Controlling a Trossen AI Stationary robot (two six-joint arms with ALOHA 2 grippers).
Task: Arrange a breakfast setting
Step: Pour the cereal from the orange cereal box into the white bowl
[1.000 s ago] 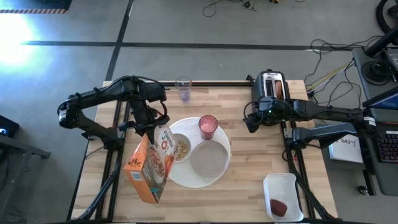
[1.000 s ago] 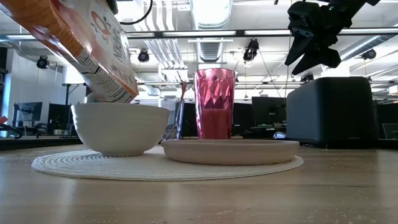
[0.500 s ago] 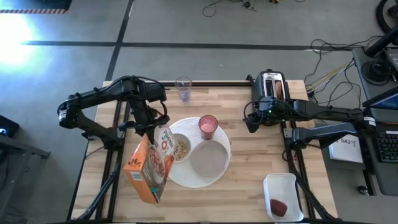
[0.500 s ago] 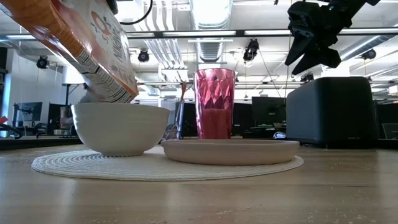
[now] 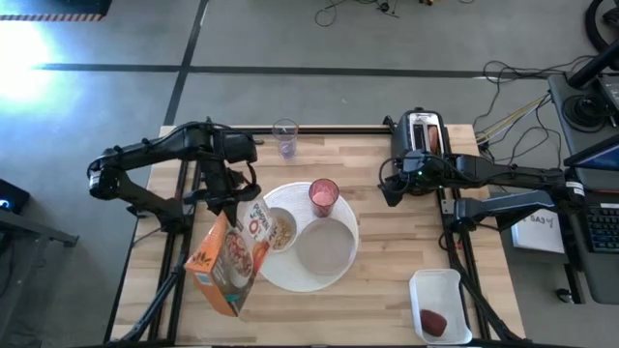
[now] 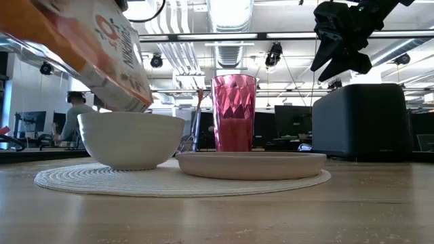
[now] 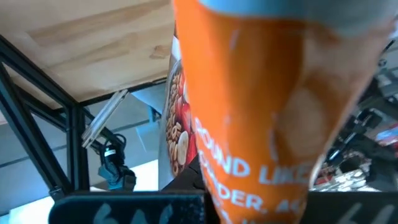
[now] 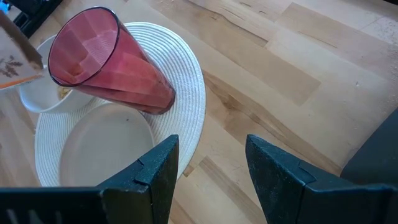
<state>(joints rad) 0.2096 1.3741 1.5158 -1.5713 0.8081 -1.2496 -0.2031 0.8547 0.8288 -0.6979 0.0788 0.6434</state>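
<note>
Bowl (image 5: 281, 231) sits on the woven mat, directly under the tilted cereal box (image 5: 230, 261) clamped by the left gripper (image 5: 224, 189); right gripper (image 5: 389, 190) hovers beside the toaster (image 5: 423, 135), fingers apart, empty.

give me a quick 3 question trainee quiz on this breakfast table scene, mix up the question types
1. True or false: the left gripper holds the cereal box tilted over the small white bowl.
2. Multiple choice: where does the pink tumbler stand? A) on the round woven placemat, B) inside the toaster, C) in the white tray.
3. Fill in: the right gripper hovers, fingers open, beside the ______.

Key
1. True; the box leans spout-end toward the bowl, which already shows cereal.
2. A; it stands upright on the mat beside the plate.
3. Toaster; the gripper hangs above the table at the toaster's side, holding nothing.
</note>
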